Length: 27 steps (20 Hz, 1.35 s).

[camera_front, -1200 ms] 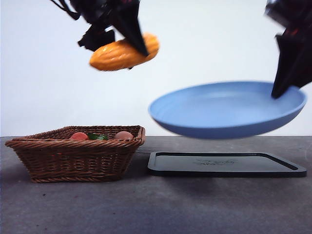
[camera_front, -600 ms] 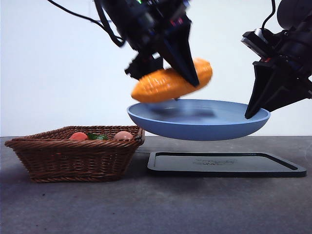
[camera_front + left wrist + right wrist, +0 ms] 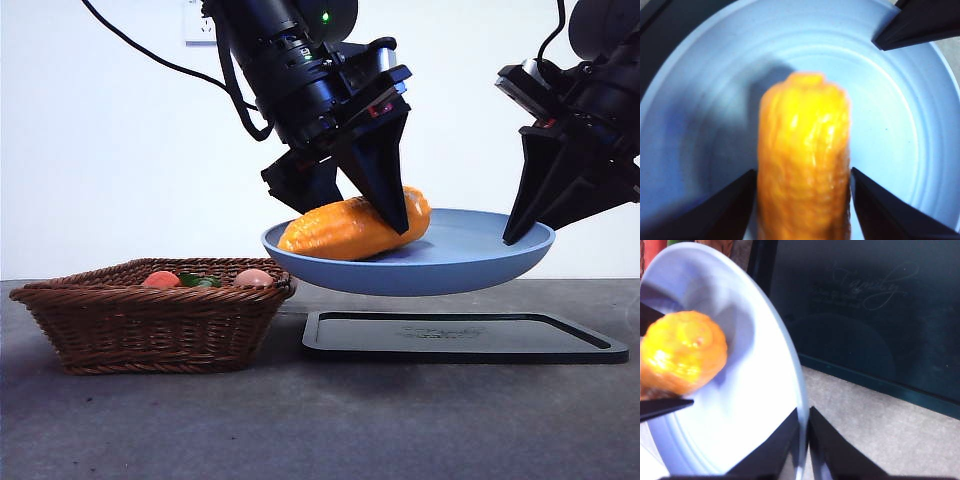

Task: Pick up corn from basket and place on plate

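The orange-yellow corn [image 3: 335,230] lies low in the light blue plate [image 3: 450,265], its underside hidden behind the rim. My left gripper [image 3: 355,215] comes down from above and is opening around the corn [image 3: 802,165], one jaw at each side [image 3: 802,200]. The plate [image 3: 900,125] hangs in the air above the black tray, tilted slightly. My right gripper [image 3: 520,230] is shut on the plate's right rim [image 3: 802,425]. The right wrist view shows the corn's end [image 3: 682,352] over the plate [image 3: 755,405]. The brown wicker basket [image 3: 150,320] stands on the table at the left.
A flat black tray [image 3: 460,335] lies on the table under the plate, also showing in the right wrist view as the tray [image 3: 865,315]. The basket holds round reddish and peach-coloured items [image 3: 255,278] and something green.
The left gripper has carried the corn right and down into the plate. The right gripper brought the plate left and lower, then held it still.
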### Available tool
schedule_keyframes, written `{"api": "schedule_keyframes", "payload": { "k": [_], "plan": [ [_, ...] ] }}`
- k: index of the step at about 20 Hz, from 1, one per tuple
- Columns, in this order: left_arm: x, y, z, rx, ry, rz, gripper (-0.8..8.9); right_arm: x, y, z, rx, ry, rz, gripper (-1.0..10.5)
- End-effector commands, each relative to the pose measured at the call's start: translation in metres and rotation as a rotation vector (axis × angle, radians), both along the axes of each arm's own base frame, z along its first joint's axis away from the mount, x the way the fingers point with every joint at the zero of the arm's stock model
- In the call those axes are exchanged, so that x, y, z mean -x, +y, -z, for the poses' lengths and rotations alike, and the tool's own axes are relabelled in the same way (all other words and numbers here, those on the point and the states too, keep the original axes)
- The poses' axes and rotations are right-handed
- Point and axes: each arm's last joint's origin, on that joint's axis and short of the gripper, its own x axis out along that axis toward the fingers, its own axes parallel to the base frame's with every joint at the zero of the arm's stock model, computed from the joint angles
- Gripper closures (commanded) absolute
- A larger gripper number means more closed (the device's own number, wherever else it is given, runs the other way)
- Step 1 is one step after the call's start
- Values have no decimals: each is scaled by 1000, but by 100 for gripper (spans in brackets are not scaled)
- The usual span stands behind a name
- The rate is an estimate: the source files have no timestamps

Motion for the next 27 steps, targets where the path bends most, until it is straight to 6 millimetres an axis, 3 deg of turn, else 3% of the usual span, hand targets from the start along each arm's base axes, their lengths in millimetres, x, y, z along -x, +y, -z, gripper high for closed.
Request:
{"api": "schedule_keyframes", "payload": {
  "k": [1, 8, 17, 23, 27],
  "plan": [
    [-1, -7, 6, -10, 5, 11, 455, -5, 2, -3, -17, -10, -4, 945],
    [5, -2, -14, 20, -24, 4, 431, -5, 2, -3, -16, -3, -3, 945],
    [14, 13, -80, 82, -97, -4, 432, -6, 2, -1, -13, 4, 5, 945],
    [12, 32, -129, 108, -135, -40, 432, -20, -22, 3, -18, -6, 94, 945],
    [16, 41, -153, 120, -152, -52, 432, -40, -42, 7, -19, -11, 166, 945]
  ]
}}
